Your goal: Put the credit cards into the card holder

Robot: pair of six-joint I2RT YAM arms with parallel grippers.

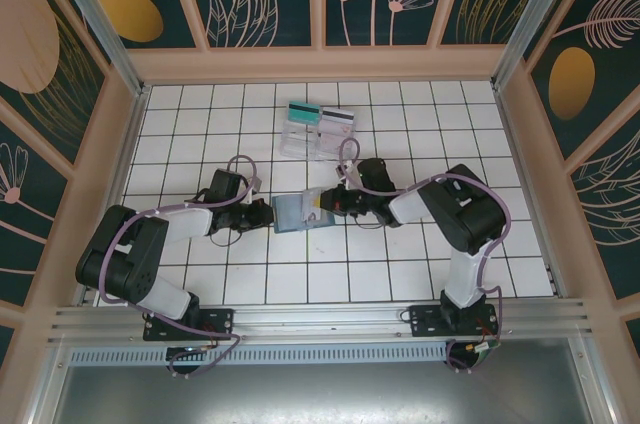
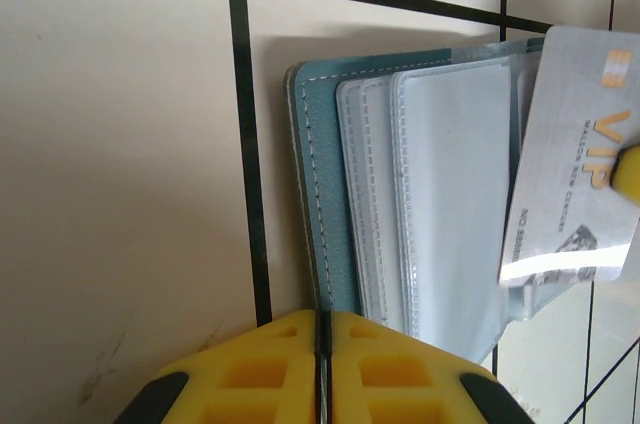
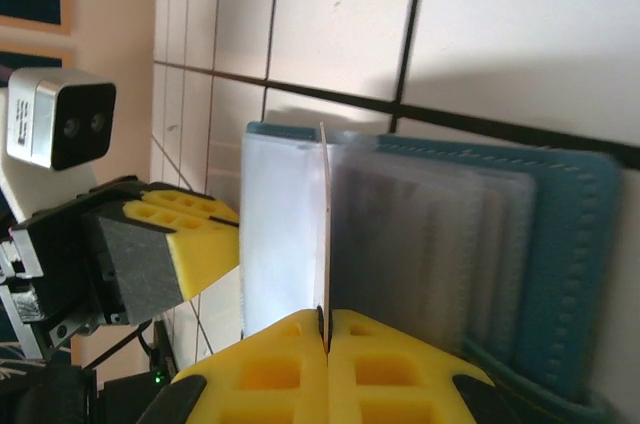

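The dark-teal card holder point(image 1: 292, 214) lies open on the tiles between the two arms, its blue-grey slot pockets point(image 2: 450, 204) facing up. My left gripper point(image 2: 322, 322) is shut on the holder's stitched left edge point(image 2: 318, 194). My right gripper point(image 3: 327, 329) is shut on a silver "VIP" credit card point(image 2: 575, 164). That card is held nearly flat over the holder's clear pockets point(image 3: 430, 244). In the top view the left gripper point(image 1: 268, 215) and right gripper point(image 1: 330, 207) meet at the holder. A teal-green card point(image 1: 300, 111) and a whitish dark-striped card point(image 1: 338, 121) rest on the clear tray.
The clear plastic tray point(image 1: 303, 143) sits on the white tiled floor behind the holder. Wooden walls point(image 1: 110, 154) fence the table on three sides. The left gripper's yellow finger point(image 3: 185, 244) and its wrist camera point(image 3: 60, 124) are close beside the held card.
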